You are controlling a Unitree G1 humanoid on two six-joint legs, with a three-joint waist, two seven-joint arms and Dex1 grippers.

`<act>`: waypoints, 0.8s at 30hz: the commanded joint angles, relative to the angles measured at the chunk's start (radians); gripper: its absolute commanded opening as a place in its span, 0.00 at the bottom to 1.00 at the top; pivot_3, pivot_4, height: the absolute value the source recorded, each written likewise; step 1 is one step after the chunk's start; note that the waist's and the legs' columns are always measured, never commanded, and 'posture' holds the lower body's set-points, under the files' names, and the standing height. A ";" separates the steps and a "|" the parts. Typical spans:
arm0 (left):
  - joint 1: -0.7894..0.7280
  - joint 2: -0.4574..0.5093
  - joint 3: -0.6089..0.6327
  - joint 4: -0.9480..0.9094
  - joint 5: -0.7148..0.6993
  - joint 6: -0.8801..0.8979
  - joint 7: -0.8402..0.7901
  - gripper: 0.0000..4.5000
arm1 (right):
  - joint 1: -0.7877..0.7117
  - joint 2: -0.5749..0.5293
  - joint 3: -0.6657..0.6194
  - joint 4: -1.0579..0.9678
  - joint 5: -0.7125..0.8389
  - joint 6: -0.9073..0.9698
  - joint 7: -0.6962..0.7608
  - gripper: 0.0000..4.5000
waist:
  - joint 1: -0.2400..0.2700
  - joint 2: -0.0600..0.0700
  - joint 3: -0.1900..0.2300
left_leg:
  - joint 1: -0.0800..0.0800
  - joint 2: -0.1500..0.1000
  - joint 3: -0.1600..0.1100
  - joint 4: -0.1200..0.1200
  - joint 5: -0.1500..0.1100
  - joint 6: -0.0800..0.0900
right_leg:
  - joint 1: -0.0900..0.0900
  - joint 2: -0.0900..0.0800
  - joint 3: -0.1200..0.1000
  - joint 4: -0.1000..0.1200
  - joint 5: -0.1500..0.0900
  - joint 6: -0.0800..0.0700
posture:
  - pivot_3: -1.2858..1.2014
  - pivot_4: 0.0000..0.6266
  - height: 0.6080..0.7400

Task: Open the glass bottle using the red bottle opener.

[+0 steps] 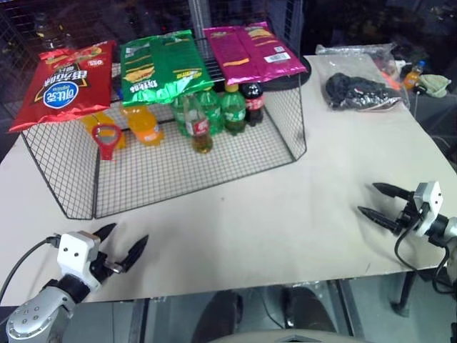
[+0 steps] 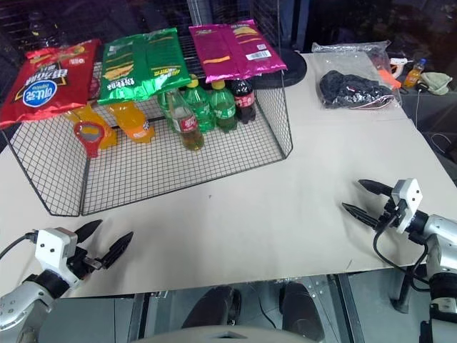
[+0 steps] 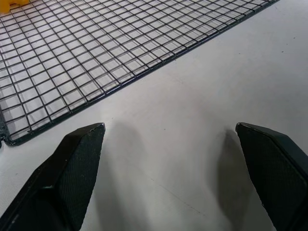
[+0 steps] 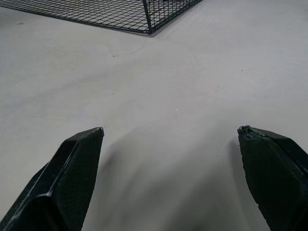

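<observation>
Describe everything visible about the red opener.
The red opener is small and flat, with a ring-shaped head and a short tapering handle, looking like glossy plastic or painted metal. It sits under the wire rack, toward its left end, beside the orange bottles and left of the glass bottle. Whether it hangs, leans or lies flat cannot be told. No gripper touches it.

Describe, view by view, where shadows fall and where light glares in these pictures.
Left eye view: glare streaks the green snack bag and magenta snack bag; dark behind the wire rack. Left wrist view: soft shadows spread on the table ahead of both black fingers. Right wrist view: similar faint shadows, even light.
</observation>
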 commanded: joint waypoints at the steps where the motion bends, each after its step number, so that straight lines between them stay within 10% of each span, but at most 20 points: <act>1: 0.005 0.005 0.023 -0.024 -0.013 0.006 -0.002 1.00 | -0.012 -0.019 -0.037 0.001 0.015 -0.017 0.016 1.00 | 0.000 0.000 0.000 | 0.000 0.000 0.000 0.000 0.000 0.000 | 0.000 0.000 0.000 0.000 0.000 0.000 | 0.52 0.24 1.00; 24: -0.029 -0.015 0.027 -0.076 -0.013 0.055 0.038 1.00 | -0.028 -0.012 -0.030 0.045 0.010 -0.064 0.056 1.00 | 0.000 0.000 0.000 | -0.001 0.000 0.000 0.000 0.000 0.000 | -0.001 0.000 0.000 0.000 0.000 0.000 | 0.52 0.24 1.00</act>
